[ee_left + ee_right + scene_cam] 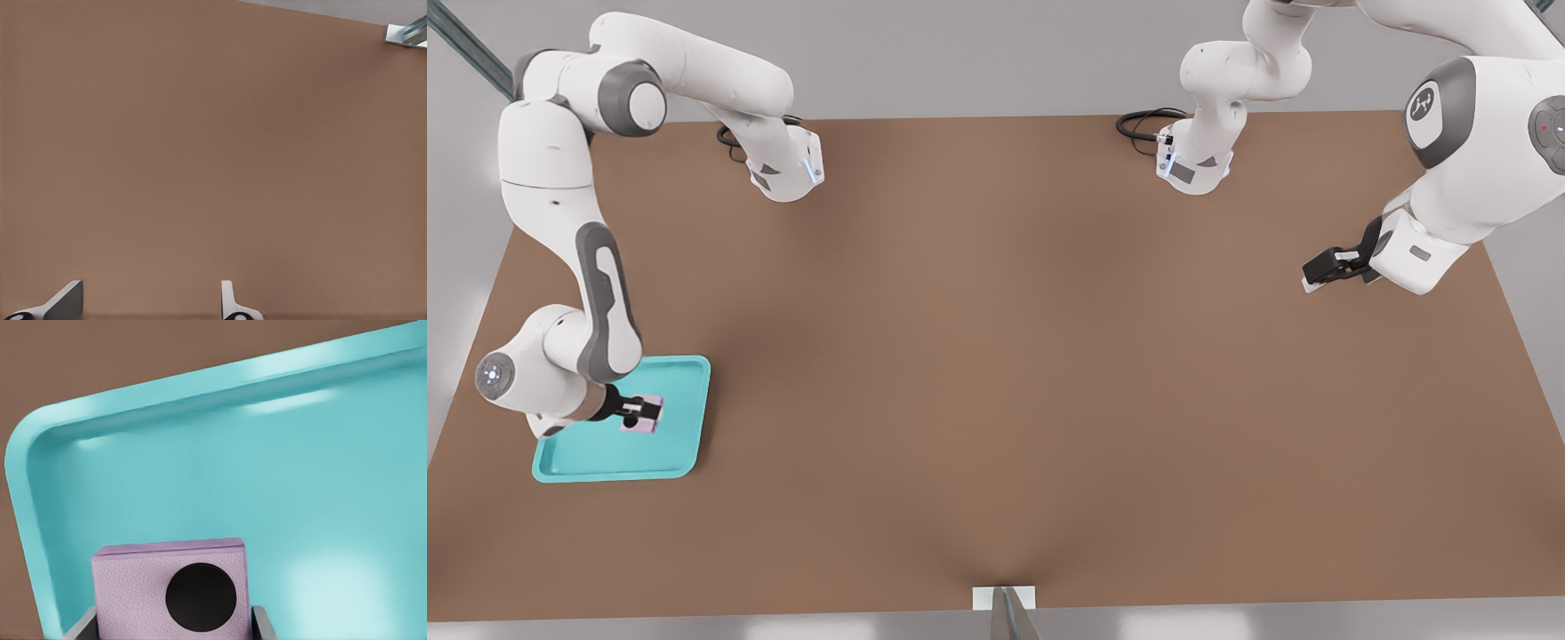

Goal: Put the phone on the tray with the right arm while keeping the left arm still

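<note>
My claw [643,412] grips the phone [646,419] over the tray [685,378], between eight and nine o'clock on the desk [996,356]; only letting go remains.

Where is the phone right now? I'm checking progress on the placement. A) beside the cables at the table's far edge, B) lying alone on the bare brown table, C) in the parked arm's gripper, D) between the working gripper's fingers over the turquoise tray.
D: the gripper has its fingers on either side of the phone, inside the rim of the tray.
</note>
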